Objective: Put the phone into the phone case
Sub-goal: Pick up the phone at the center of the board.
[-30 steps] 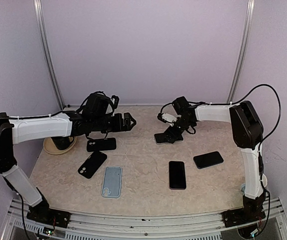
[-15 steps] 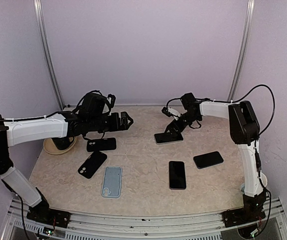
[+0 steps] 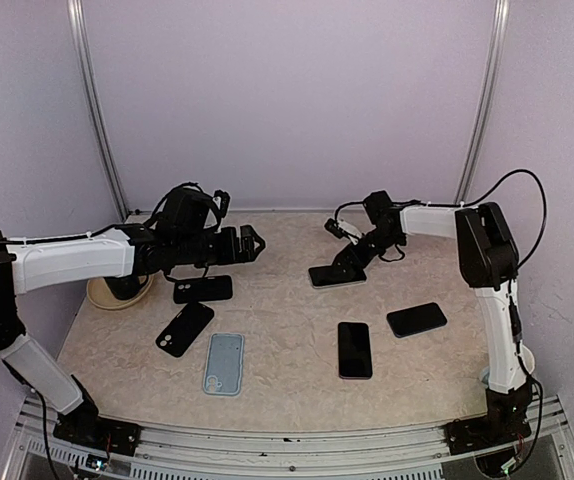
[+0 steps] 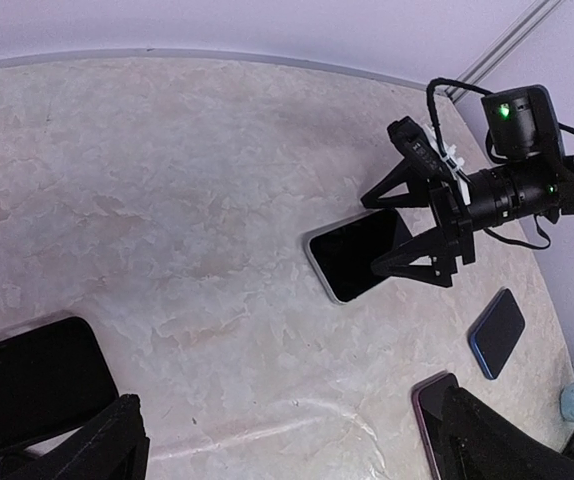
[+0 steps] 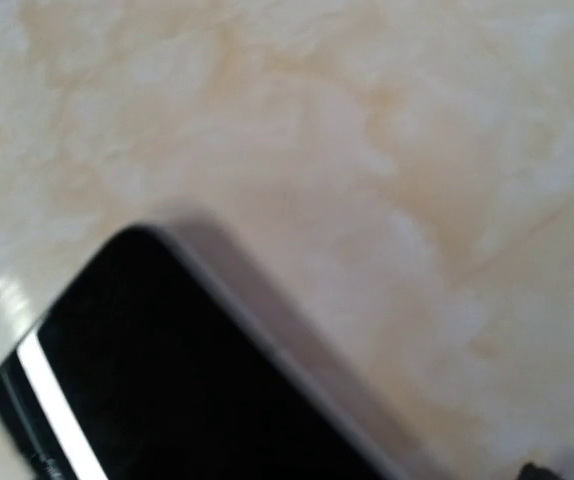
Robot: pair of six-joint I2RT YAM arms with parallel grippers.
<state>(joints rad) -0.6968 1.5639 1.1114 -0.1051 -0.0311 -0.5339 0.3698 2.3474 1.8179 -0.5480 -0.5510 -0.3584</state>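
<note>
Six flat pieces on the marbled table (image 3: 287, 310), two black ones at left nearly touching. Nearest the front edge, pale blue phone case (image 3: 223, 363) — face up, bare tabletop on every side, free to approach from any direction. Just behind, black phone (image 3: 355, 349) right of centre, black slab (image 3: 185, 328) slanted at left, tilted phone (image 3: 416, 319) near the right edge, side phone (image 3: 203, 289) below the left arm. Farther back, far phone (image 3: 335, 274): flat, glossy dark screen up, thin pale rim, open room left and front. Over its right end, right gripper (image 3: 341, 250), jaws spread wide, nothing between them; touching or not, cannot tell. A second ago about as low over that phone, now turned — phone unmoved. At far left-centre, left gripper (image 3: 255, 244) aloft, jaws also wide apart, empty, drawn back slightly leftward.
</note>
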